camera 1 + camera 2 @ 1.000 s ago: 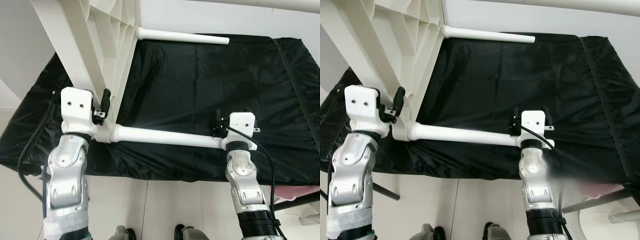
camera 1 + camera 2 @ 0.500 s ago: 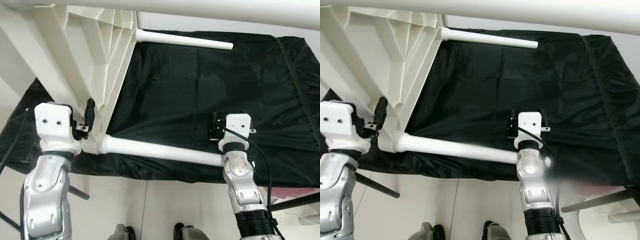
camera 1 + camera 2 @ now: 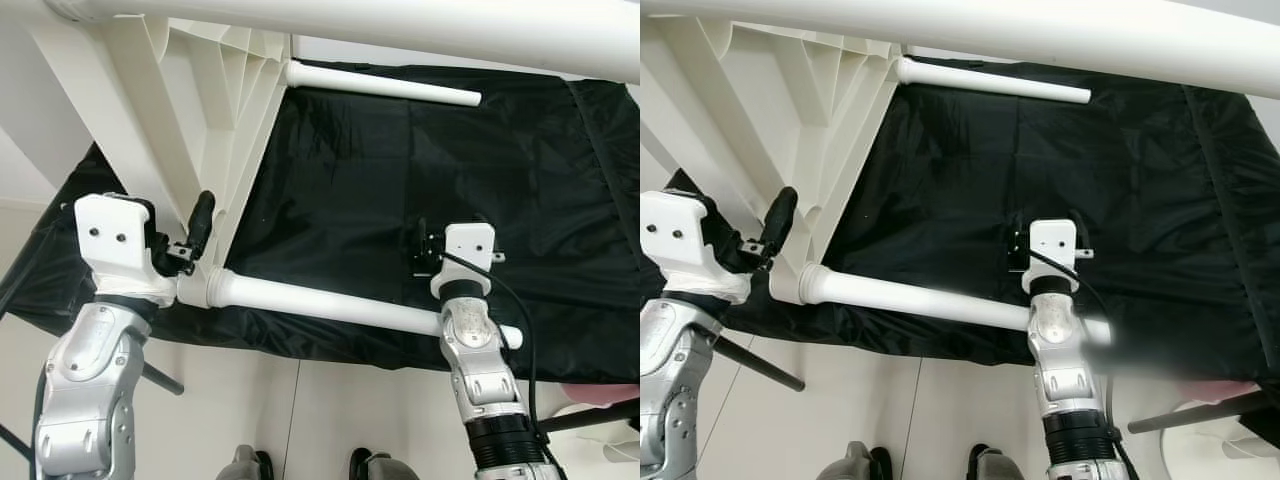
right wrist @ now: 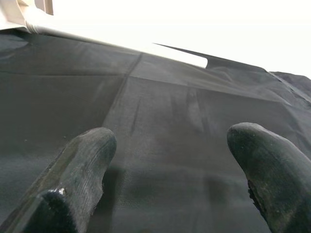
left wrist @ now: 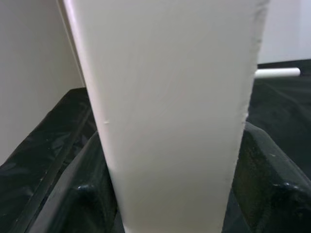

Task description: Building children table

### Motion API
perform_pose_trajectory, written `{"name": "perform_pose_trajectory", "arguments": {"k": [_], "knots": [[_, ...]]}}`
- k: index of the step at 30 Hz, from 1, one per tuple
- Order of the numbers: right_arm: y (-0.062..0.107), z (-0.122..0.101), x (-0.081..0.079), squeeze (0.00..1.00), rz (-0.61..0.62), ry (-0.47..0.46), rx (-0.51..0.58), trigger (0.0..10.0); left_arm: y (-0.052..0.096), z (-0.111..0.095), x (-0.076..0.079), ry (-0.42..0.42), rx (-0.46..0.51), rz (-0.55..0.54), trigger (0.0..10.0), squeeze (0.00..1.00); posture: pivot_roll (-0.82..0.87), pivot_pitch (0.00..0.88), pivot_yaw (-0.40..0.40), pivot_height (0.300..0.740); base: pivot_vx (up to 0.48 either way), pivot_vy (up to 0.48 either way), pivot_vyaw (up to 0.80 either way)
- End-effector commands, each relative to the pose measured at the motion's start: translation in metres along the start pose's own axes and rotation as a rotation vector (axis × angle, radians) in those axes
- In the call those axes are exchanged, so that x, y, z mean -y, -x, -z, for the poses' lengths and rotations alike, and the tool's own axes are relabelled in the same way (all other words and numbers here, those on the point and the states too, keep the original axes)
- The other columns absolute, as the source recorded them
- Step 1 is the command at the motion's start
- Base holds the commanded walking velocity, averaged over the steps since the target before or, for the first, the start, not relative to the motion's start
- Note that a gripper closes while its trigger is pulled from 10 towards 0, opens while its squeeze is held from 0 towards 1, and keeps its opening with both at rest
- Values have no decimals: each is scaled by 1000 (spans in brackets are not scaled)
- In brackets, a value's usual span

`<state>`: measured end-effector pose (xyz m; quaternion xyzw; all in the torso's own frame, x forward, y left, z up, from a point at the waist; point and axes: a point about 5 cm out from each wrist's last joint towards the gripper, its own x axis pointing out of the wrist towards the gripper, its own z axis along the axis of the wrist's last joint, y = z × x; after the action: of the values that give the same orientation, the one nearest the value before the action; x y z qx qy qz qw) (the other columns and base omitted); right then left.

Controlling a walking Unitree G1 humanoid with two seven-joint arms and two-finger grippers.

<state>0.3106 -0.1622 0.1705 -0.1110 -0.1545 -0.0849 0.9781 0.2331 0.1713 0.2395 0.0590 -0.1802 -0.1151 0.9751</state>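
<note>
The left gripper (image 3: 190,245) is clamped on a flat rib of the white plastic table top (image 3: 190,130), which is tipped up on edge over the black glossy sheet (image 3: 420,170); in the left wrist view the smooth white panel (image 5: 170,111) sits between its 2 black fingers (image 5: 267,184). The right gripper (image 4: 170,165) hangs above the sheet, beside the far end of the near leg (image 3: 330,305), with its 2 rounded, worn fingers (image 4: 87,165) spread wide and holding nothing. 2 round white legs jut from the table top's corners across the sheet: the near leg and the far leg (image 3: 385,86).
</note>
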Motion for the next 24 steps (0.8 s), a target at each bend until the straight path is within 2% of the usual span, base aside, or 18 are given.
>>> {"name": "perform_pose_trajectory", "arguments": {"k": [1,5,6,7,13,15,18,19,21,24], "knots": [[5,6,-2,0,-9,0,-18,10000,9,4,14,37,-54,238,10000,0,102,188,57,740,0,0,0],[6,6,-3,0,-11,-2,-19,10000,13,6,11,43,-78,241,10000,0,110,185,58,740,0,0,0],[6,7,-5,0,-14,-6,-20,10000,18,5,6,-13,-85,228,10000,0,110,185,58,740,0,0,0],[6,7,-5,0,-15,-7,-20,10000,19,4,4,-32,-87,222,10000,0,110,185,58,740,0,0,0],[5,8,-12,0,-36,-21,-21,10000,33,2,-3,-16,-126,182,10000,0,146,176,51,740,0,0,0],[4,8,-15,0,-48,-24,-19,10000,39,0,-1,-28,-144,208,10000,0,151,175,46,740,0,0,0],[3,9,-19,0,-66,-31,-22,10000,50,1,7,37,-222,292,10000,0,179,168,26,740,0,0,0],[3,9,-19,0,-66,-31,-22,10000,50,1,7,37,-222,292,10000,0,179,168,26,740,0,0,0],[3,9,-23,0,-85,-33,-21,10000,58,0,9,53,-261,362,10000,0,185,164,22,740,0,0,0],[2,9,-24,0,-94,-34,-19,10000,60,-1,9,61,-274,386,10000,0,185,164,22,740,0,0,0]]}}
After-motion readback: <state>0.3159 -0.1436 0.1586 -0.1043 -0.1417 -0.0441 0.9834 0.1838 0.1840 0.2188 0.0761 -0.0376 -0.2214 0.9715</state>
